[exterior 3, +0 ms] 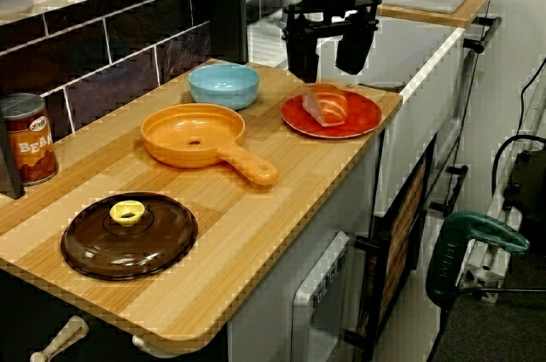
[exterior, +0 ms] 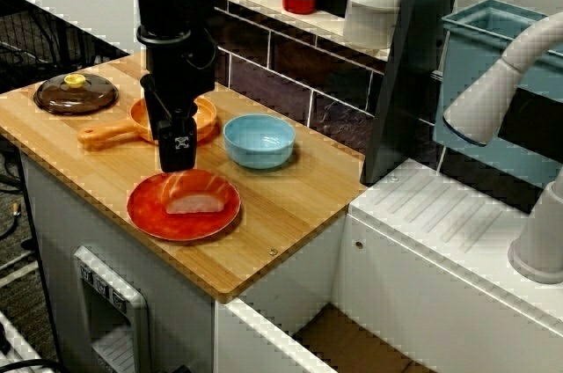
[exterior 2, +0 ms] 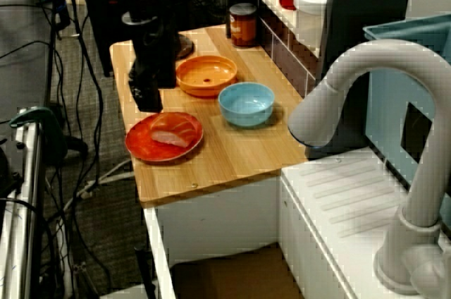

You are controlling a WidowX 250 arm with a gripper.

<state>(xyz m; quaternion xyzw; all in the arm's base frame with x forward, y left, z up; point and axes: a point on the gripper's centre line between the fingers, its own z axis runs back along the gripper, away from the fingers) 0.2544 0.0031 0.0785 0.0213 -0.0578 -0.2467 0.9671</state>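
Note:
My black gripper hangs open just over a red plate, its two fingers spread with nothing between them. A piece of salmon sushi lies on the plate directly beneath. In the view from the counter's front, the gripper sits at the plate's back rim, just behind the sushi. The view from the sink end shows the gripper to the left of the sushi on its plate.
An orange pan with its handle and a light blue bowl stand behind the plate. A brown lid with a yellow knob and a bean can are further along. The sink faucet rises beyond the counter's end.

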